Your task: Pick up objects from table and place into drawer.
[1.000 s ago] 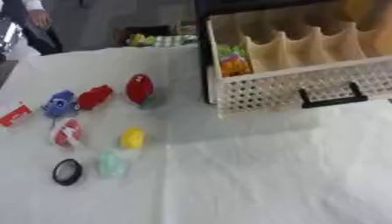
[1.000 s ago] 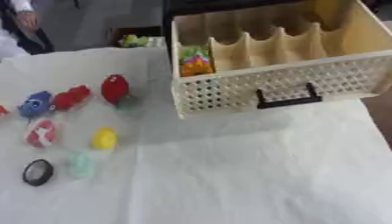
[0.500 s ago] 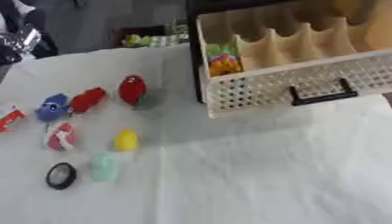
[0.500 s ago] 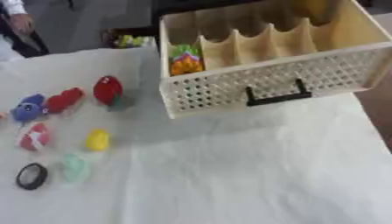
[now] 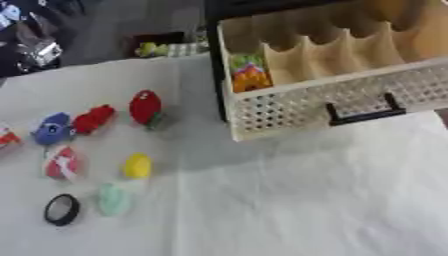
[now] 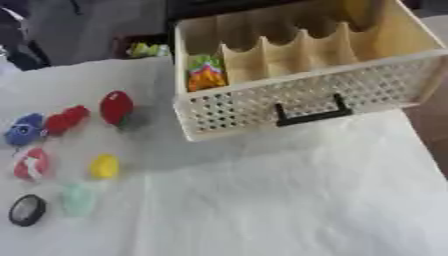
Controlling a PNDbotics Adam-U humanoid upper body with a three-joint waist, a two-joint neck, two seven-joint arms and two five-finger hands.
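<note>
A wooden drawer (image 6: 297, 102) with a perforated white front and a black handle (image 6: 309, 116) stands open at the back right. Its leftmost compartment holds a colourful orange, green and pink thing (image 6: 205, 72). On the white cloth to the left lie small objects: a red egg-shaped one (image 5: 145, 106), a red toy (image 5: 93, 119), a blue toy (image 5: 52, 128), a red and white one (image 5: 61, 163), a yellow one (image 5: 136, 165), a pale green one (image 5: 113, 199) and a black ring (image 5: 62, 209). The left hand shows at the top left of the left eye view.
A red and white scrap (image 5: 5, 139) lies at the left edge. Beyond the table's far edge sits a dark box holding yellow-green things (image 5: 162, 47). The white cloth (image 5: 315, 200) covers the table in front of the drawer.
The whole picture has shifted left and slightly down in both views, so the camera has moved. The objects keep their places relative to each other and the drawer.
</note>
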